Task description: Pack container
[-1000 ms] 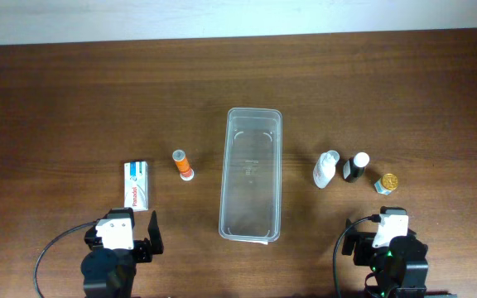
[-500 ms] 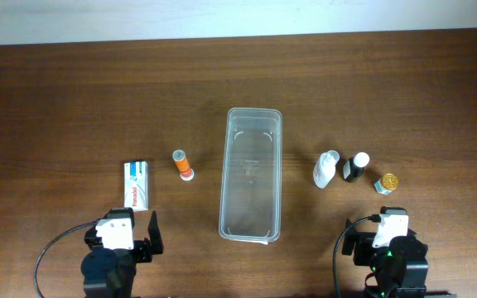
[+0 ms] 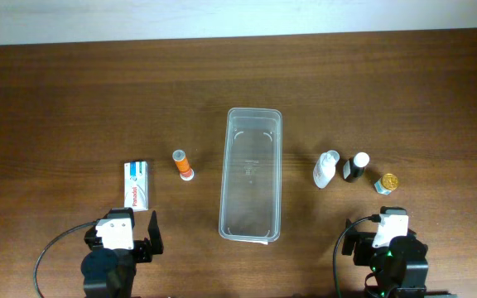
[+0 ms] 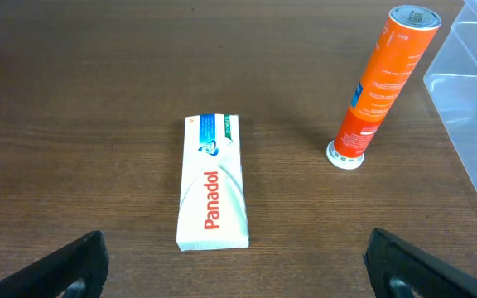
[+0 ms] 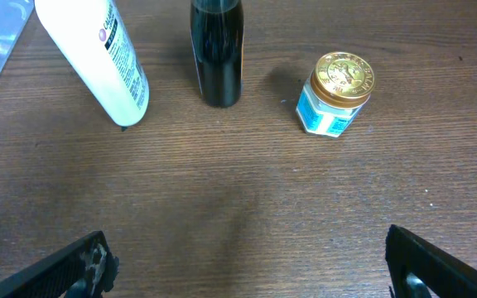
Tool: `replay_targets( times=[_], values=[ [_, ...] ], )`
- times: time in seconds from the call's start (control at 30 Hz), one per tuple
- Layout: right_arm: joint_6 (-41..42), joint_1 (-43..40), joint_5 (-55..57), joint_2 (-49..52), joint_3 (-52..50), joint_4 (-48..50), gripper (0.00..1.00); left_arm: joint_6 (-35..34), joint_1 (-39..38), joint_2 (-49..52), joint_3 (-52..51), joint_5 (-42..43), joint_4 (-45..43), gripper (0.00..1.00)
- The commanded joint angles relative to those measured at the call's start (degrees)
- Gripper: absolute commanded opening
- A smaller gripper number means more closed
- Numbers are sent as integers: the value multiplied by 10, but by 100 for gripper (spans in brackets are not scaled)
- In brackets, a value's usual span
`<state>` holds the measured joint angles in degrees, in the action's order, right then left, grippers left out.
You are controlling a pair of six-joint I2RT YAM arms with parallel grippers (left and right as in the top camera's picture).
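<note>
The clear plastic container (image 3: pixel 251 174) lies lengthwise at the table's middle with nothing in it; its corner shows in the left wrist view (image 4: pixel 470 66). A white-and-blue Panadol box (image 3: pixel 137 185) (image 4: pixel 214 182) and an orange tube (image 3: pixel 182 165) (image 4: pixel 381 83) stand to its left. A white bottle (image 3: pixel 325 169) (image 5: pixel 98 58), a dark bottle (image 3: pixel 356 167) (image 5: pixel 217 50) and a gold-lidded jar (image 3: pixel 387 182) (image 5: pixel 334 93) stand to its right. My left gripper (image 4: pixel 234 277) is open near the front edge, short of the box. My right gripper (image 5: pixel 247 277) is open, short of the bottles.
The wooden table (image 3: pixel 73 99) ends at a pale wall at the back. Black cables loop beside each arm base at the front edge (image 3: pixel 52 248).
</note>
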<state>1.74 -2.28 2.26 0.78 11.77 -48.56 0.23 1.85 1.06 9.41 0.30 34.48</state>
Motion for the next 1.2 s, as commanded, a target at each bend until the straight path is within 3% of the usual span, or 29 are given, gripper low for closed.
replay_targets(
  times=[0.0,0.23,0.53,0.73,0.97,1.17],
  values=[
    [6,-5,-1,-6,-3,2,98,7,1,-7,-5,10,-2,99],
    [7,-5,-11,-6,-3,40,98,7,1,-7,-5,9,-2,99],
    [7,-4,-263,-6,-3,170,98,7,1,-7,-5,10,-2,99],
    [126,-4,-297,1,25,277,98,7,1,-7,-5,10,-30,100],
    [121,-4,-295,137,189,236,98,7,1,-7,-5,10,-41,99],
    [59,-4,-271,372,421,52,98,7,1,-7,-5,10,-38,99]
  ],
)
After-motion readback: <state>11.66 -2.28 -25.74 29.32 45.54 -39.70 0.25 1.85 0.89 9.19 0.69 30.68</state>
